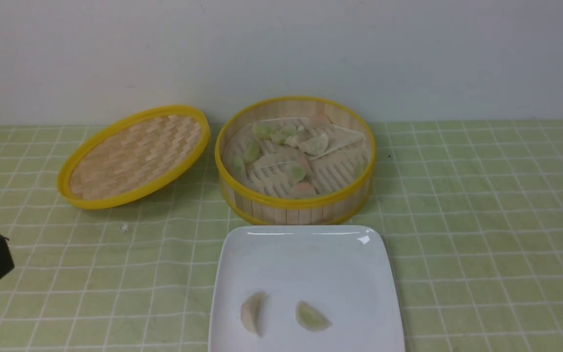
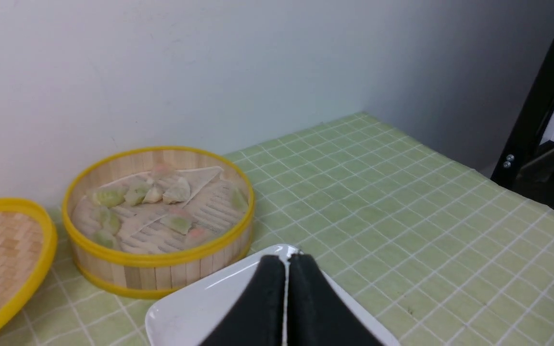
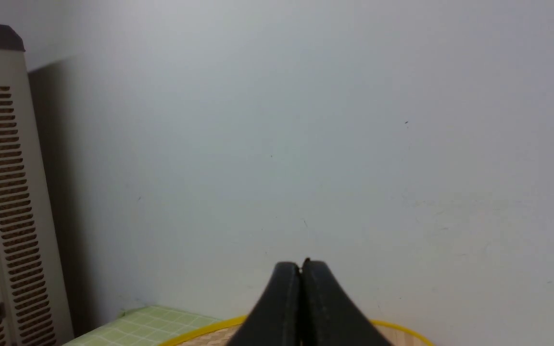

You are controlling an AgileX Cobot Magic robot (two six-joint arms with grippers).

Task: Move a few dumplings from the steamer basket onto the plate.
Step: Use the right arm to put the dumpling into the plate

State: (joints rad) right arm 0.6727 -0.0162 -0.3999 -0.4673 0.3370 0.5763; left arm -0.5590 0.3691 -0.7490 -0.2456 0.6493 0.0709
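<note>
Green-and-white checked tablecloth point(image 1: 482, 220) carries a serving job partly done. Nearest the robot, a glossy white square plate point(image 1: 306, 254) holds a pale beige crescent dumpling point(image 1: 253, 312) and a green-tinted crescent dumpling point(image 1: 312, 316), lying apart along its near edge. The left gripper point(image 2: 285, 262) is held high at the plate's left with its black fingers pressed together and nothing between them. Just beyond the plate's far edge stands the round bamboo steamer basket with yellow rims point(image 1: 295, 203). The other translucent dumplings point(image 1: 315, 144) lie inside it on a white paper liner point(image 1: 345, 137), several of them bunched and touching toward the back. A shallow woven yellow-rimmed lid point(image 1: 135, 156) lies tilted to the basket's left, before a plain white wall point(image 1: 281, 49). The right gripper point(image 3: 301, 266), also closed and empty, is raised facing that wall, out of the front camera's sight.

The risks lie in the next pick. Soft skins could tear under a hard pinch. A reach into the bunched group could lift two at once or drag the liner up. The basket's deep wall could catch a finger coming in at a slant. A loose hold could drop a dumpling on the cloth.
</note>
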